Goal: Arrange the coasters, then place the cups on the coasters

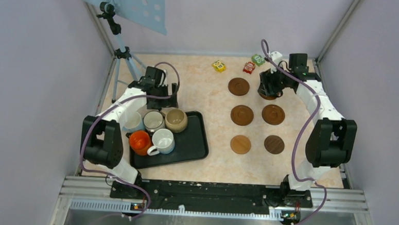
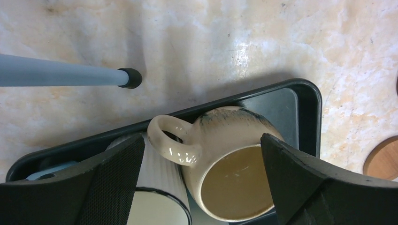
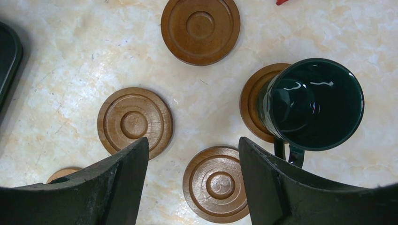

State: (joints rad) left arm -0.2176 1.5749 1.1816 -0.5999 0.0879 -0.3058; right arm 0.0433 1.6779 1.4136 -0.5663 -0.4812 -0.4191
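Top external — six coasters [image 1: 242, 115], six cups [image 1: 176, 120]

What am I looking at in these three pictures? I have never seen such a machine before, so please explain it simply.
These are two robot arms bolted at the near edge of a marbled beige table. One picture is taken from above; the other two come from a camera on each wrist, looking past that arm's black jaws. The left gripper hangs open over a beige ceramic mug that stands in a black rectangular tray with four other mugs. The right gripper is open too and holds nothing; beside it a dark green mug stands on a round brown wooden coaster. Five more such coasters lie bare, and three small coloured blocks lie at the far edge.
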